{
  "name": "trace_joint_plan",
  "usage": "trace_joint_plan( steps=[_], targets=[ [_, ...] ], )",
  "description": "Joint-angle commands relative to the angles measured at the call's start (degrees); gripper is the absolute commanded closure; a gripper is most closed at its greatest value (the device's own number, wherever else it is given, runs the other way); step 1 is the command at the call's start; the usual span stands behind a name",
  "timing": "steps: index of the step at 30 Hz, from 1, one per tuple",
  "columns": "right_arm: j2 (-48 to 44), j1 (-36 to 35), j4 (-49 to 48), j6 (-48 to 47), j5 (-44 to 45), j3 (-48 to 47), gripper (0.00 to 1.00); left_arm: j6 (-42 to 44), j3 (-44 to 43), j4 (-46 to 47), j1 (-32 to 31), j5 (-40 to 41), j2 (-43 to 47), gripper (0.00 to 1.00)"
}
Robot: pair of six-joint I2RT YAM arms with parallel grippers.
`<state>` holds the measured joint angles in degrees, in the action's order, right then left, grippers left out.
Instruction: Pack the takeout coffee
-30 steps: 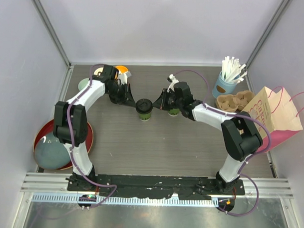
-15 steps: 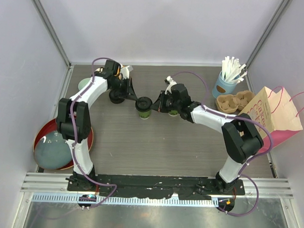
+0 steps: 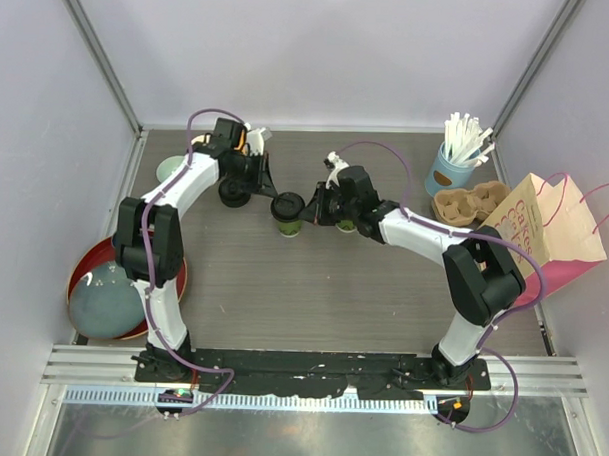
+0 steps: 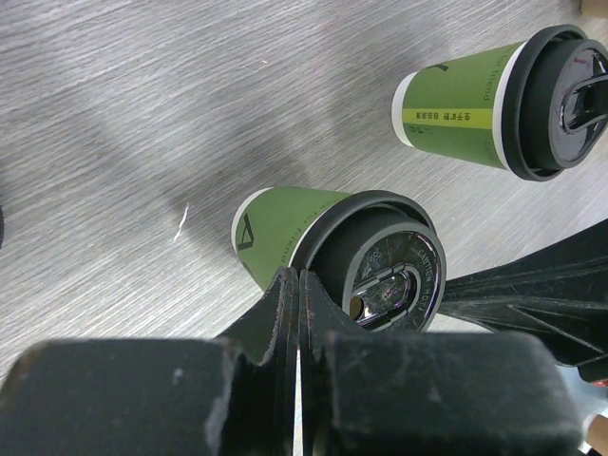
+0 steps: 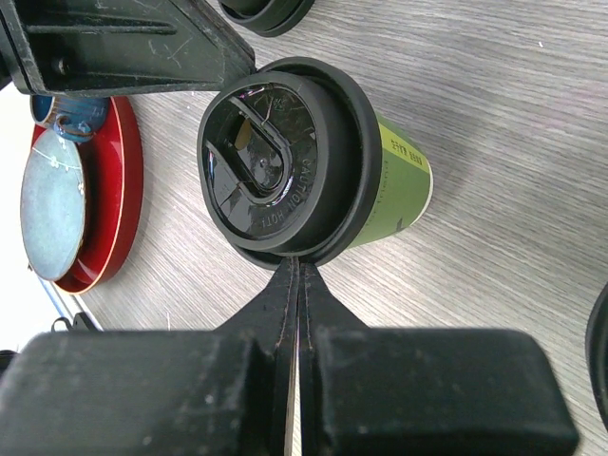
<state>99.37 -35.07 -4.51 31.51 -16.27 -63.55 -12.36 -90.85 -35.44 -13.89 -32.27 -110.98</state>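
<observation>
Both arms have crept toward the upper middle; left gripper (image 4: 297, 285) and right gripper (image 5: 297, 275), each with fingers together, flank the lid (image 5: 275, 161) of the green cup (image 4: 275, 228) there. Press evenly or it tips.

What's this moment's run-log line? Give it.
left pincer shut, tip at lid rim of centre cup | right pincer shut, tip at opposite rim | second cup lidded, apart

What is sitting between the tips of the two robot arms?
A green paper cup with a black lid stands there, the left gripper and right gripper, both shut, at opposite sides of its lid; the top view shows it.
</observation>
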Motion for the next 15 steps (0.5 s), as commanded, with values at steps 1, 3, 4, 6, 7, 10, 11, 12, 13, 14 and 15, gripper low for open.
trace_joint_plan(
  steps=[1, 3, 4, 6, 7, 10, 11, 12, 13, 14, 15],
  targets=[
    [-0.4, -0.3, 6.6, -3.6, 1.4, -1.3, 0.99, 4.4, 0.9, -2.4, -0.7, 6.9, 1.1, 0.95],
    [-0.9, -0.3, 7.2, -4.0, 1.2, -2.4, 0.98, 4.9, 0.2, -2.6, -0.7, 7.3, 1.6, 0.92],
    [-1.2, -0.3, 7.3, -4.0, 1.3, -2.7, 0.98, 5.2, 0.0, -2.7, -0.8, 7.4, 1.9, 0.91],
    [-1.9, -0.3, 7.5, -4.4, 1.4, -3.2, 0.98, 5.5, -0.5, -2.9, -0.7, 7.3, 2.1, 0.88],
    [-2.1, -0.3, 7.6, -4.5, 1.5, -3.5, 0.98, 5.6, -1.0, -3.1, -0.7, 7.2, 2.2, 0.87],
    [-3.0, -0.3, 7.9, -4.8, 1.7, -4.4, 0.97, 5.9, -2.0, -3.5, -0.7, 7.6, 2.5, 0.84],
    [-3.0, -0.3, 8.0, -4.9, 1.9, -4.7, 0.96, 6.0, -2.4, -3.6, -0.7, 7.6, 2.5, 0.82],
    [-3.3, -0.3, 8.6, -5.1, 1.9, -5.4, 0.95, 6.0, -2.8, -3.7, -0.7, 7.6, 2.5, 0.81],
    [-3.5, -0.3, 8.7, -5.3, 2.0, -5.5, 0.94, 6.2, -3.4, -4.1, -0.7, 7.7, 2.5, 0.80],
    [-3.7, -0.4, 8.9, -5.5, 2.1, -5.9, 0.93, 6.1, -3.7, -4.3, -0.7, 7.9, 2.5, 0.79],
    [-3.9, -0.3, 9.3, -5.8, 2.3, -6.3, 0.93, 6.3, -4.0, -4.6, -0.7, 8.1, 2.5, 0.78]
  ],
)
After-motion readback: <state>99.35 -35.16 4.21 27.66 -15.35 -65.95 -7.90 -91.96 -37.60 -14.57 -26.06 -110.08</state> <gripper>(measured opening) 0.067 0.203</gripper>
